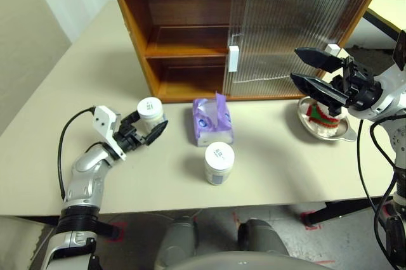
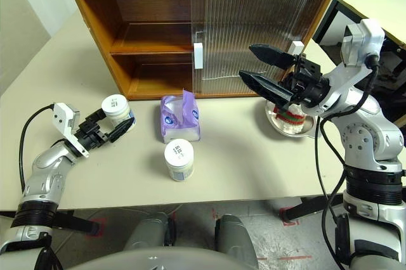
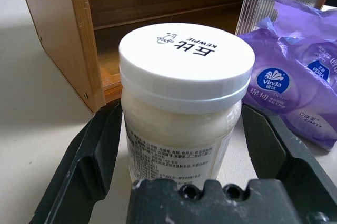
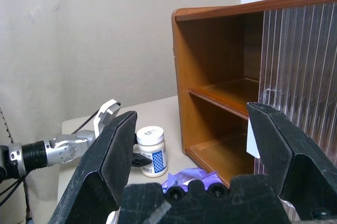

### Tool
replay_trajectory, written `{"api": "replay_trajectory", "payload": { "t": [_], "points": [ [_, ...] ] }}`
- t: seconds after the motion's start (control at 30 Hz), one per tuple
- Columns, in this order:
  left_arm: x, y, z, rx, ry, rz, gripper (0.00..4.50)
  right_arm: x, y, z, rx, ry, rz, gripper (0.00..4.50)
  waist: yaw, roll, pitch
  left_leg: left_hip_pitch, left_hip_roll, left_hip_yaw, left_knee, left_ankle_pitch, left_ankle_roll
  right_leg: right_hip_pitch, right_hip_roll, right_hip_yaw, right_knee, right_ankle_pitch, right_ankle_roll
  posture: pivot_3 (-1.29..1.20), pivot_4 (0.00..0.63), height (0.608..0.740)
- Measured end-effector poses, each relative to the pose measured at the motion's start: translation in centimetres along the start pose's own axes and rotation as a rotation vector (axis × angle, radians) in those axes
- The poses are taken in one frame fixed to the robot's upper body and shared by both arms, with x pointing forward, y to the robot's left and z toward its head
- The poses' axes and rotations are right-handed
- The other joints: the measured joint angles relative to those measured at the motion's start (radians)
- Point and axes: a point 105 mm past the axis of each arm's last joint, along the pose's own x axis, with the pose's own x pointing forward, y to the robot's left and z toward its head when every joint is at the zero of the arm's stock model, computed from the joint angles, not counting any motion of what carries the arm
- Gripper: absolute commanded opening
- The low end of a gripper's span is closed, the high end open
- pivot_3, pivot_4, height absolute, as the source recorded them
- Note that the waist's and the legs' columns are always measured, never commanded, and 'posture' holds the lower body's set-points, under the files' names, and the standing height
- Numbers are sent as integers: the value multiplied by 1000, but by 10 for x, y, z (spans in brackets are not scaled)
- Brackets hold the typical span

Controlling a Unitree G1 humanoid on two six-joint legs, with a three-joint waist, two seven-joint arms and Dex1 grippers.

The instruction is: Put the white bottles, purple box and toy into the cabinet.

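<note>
The left end effector (image 1: 144,132) stands open around one white bottle (image 1: 150,111) on the surface (image 1: 273,162), near the cabinet's (image 1: 190,35) open side. Next it should close and lift. The right end effector (image 1: 315,71) hangs open, empty, above the toy (image 1: 322,118).

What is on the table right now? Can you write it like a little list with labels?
cabinet: left side open, both shelves bare
near bottle: upright, alone at the table's front
far bottle: upright, between the open jaws of the left gripper, not squeezed
purple box: in front of the cabinet, tissue sticking up
toy: in a metal dish
right gripper: open, raised above the toy, holding nothing
</note>
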Motion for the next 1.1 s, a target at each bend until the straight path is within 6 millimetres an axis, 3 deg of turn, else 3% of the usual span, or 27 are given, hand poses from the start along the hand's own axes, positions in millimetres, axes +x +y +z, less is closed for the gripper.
{"api": "replay_trajectory", "payload": {
  "t": [0.07, 0.13, 0.17, 0.47, 0.8, 0.93, 1.1],
  "points": [
    [0, 0, 0, 1, 0, 0, 3885, 0, 0, 0, 0, 0, 0, 4500, 0, 0, 0, 0, 0, 0, 0, 0, 0, 0, 0, 0, 0, 0, 0, 28, 0, 740],
    [0, 1, 0, 3, 2, 2, 3170, 0, 0, 0, 0, 0, 0, 4500, 0, 0, 0, 0, 0, 0, 0, 0, 0, 0, 0, 0, 0, 0, 0, 28, 0, 740],
    [0, 1, 0, 4, 1, 2, 3074, 0, 0, 0, 1, 0, -1, 4500, 0, 0, 0, 0, 0, 0, 0, 0, 0, 0, 0, 0, 0, 0, 0, 29, 0, 740],
    [0, 1, 1, 1, 4, 8, 3074, -2, 0, -3, 8, 3, -9, 4500, -7, 0, 0, 0, 0, 1, 0, 0, 0, 0, 0, 1, 0, 0, 1, 14, 0, 740],
    [50, -19, 10, -46, -9, -1, 3074, -4, 4, -7, 10, 3, -23, 4500, -14, -1, 0, -1, -1, 2, 6, 0, 0, 1, 0, 2, 0, 3, 4, -9, 0, 740],
    [75, -31, 25, -54, -53, -24, 3074, -4, 5, -6, 7, 3, -24, 4500, -22, -1, 0, -1, 0, 2, 7, 0, 1, 1, 3, 4, 0, 4, 4, -16, 0, 740],
    [90, -29, 39, -64, -95, 22, 3074, -4, 5, -7, 8, 5, -28, 4500, -38, -1, 0, 0, 0, 2, 7, 1, 1, 1, 11, 11, 0, 4, 4, -24, 0, 740]
  ]
}}
